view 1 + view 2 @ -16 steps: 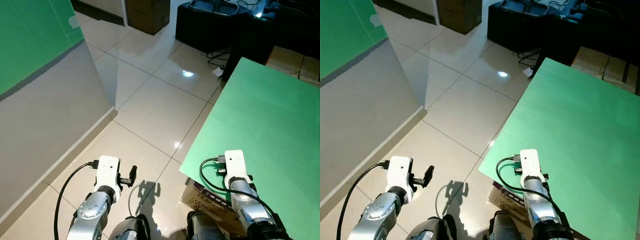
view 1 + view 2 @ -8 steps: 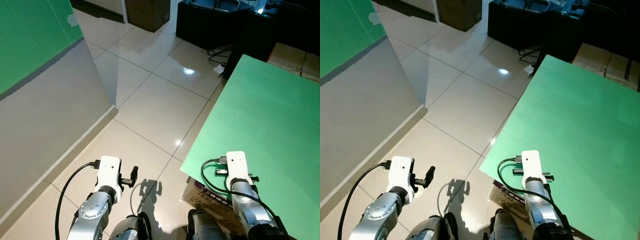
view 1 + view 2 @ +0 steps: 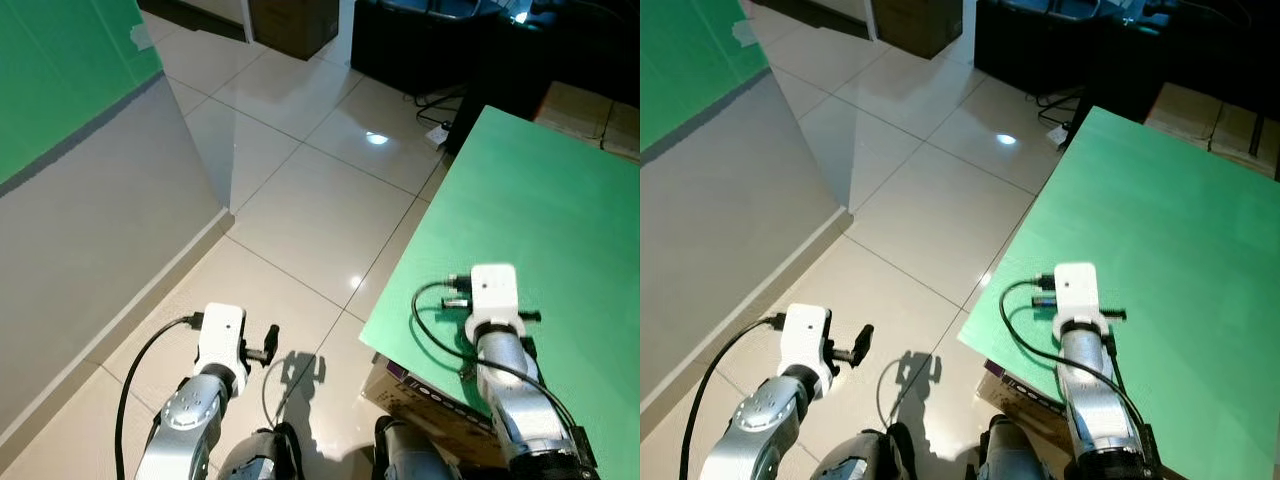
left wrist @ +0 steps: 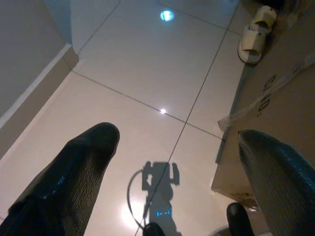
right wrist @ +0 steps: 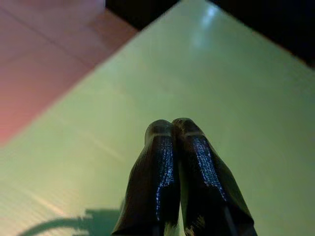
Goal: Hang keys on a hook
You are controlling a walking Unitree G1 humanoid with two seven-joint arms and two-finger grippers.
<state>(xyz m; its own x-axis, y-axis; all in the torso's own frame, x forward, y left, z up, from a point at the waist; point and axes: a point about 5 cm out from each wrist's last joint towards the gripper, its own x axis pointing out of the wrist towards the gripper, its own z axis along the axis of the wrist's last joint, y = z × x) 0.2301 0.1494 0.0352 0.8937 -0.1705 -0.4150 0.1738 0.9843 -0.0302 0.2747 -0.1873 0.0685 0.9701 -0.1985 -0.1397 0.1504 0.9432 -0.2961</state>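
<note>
I see the right end effector [image 5: 171,129] clenched on nothing, poised over the green worktop [image 3: 560,220] near its 7 o'clock corner. The left end effector [image 4: 172,147] is released, fingers [image 4: 74,172] wide apart above the tiled floor [image 3: 300,200]. I cannot locate keys or hook. Slippers [image 4: 256,32] lie beside a cardboard box [image 4: 275,113].

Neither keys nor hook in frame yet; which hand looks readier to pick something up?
Left, tentatively: the left hand is open above the tiled floor; the right hand is shut over the green tabletop.
</note>
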